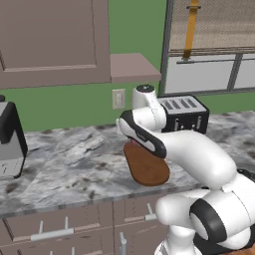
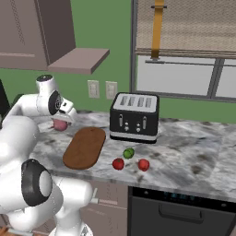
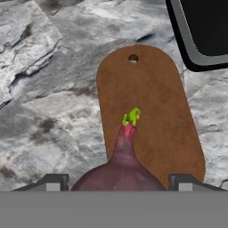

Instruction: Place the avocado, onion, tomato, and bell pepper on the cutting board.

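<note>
"Is any food on the board (image 3: 151,120) yet?"

"No. The tool (image 3: 118,185) grips the onion (image 3: 119,176) just above it. The avocado (image 2: 128,153) and two red ones sit far off on the bench (image 2: 193,156)."

A black-and-silver toaster (image 2: 134,118) stands at the marble counter's (image 2: 193,152) twelve o'clock edge — a coffee machine (image 1: 10,139) sits at nine o'clock.

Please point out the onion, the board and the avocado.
onion (image 3: 122,176): hand view, its purple body.
board (image 2: 85,146): right base view, middle of its top.
avocado (image 2: 128,153): right base view, its green side.
</note>
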